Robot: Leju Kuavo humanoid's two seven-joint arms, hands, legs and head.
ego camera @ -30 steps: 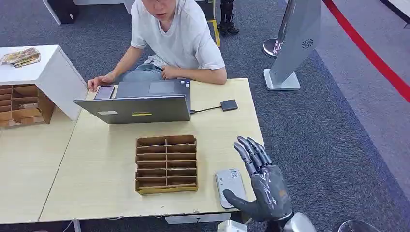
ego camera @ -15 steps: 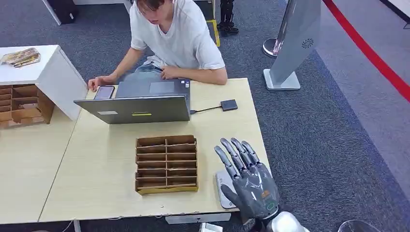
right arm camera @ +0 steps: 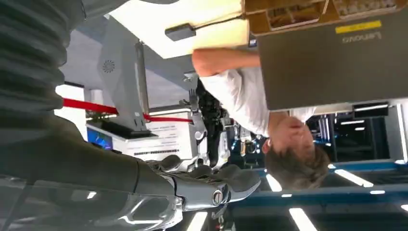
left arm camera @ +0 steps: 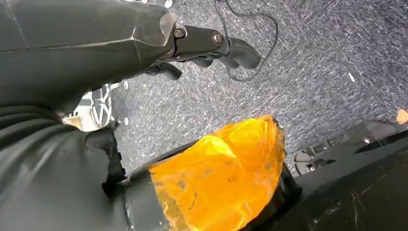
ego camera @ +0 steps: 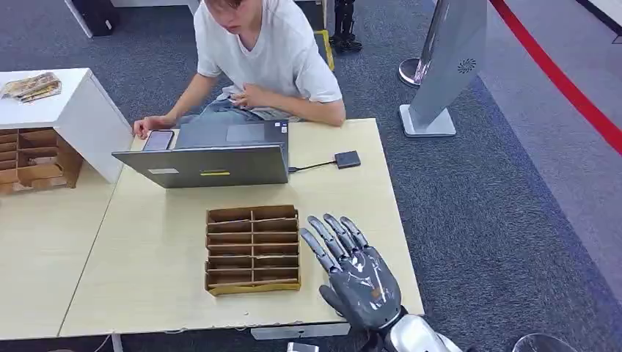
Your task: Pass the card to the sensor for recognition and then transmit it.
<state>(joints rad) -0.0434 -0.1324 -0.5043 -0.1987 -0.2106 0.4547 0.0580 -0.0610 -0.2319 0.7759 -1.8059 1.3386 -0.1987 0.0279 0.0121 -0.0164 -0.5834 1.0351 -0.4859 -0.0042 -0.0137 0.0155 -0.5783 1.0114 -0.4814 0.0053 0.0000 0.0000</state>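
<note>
The right hand (ego camera: 356, 275) is seen over the bench (ego camera: 154, 242), just beside the cardboard tray (ego camera: 252, 248), fingers spread and nothing held. No card can be made out; it is likely thin, light and stiff, best pinched by its edge. The left hand is open and empty.

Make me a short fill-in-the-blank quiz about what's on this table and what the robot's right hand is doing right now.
1. The right hand hovers with its fingers spread, holding ____.
2. The cardboard divider tray lies to the robot's ____ of that hand.
3. The person sits behind an open ____.
4. A cable joins the laptop to a small ____ adapter.

Missing words: nothing; left; laptop; dark
</note>
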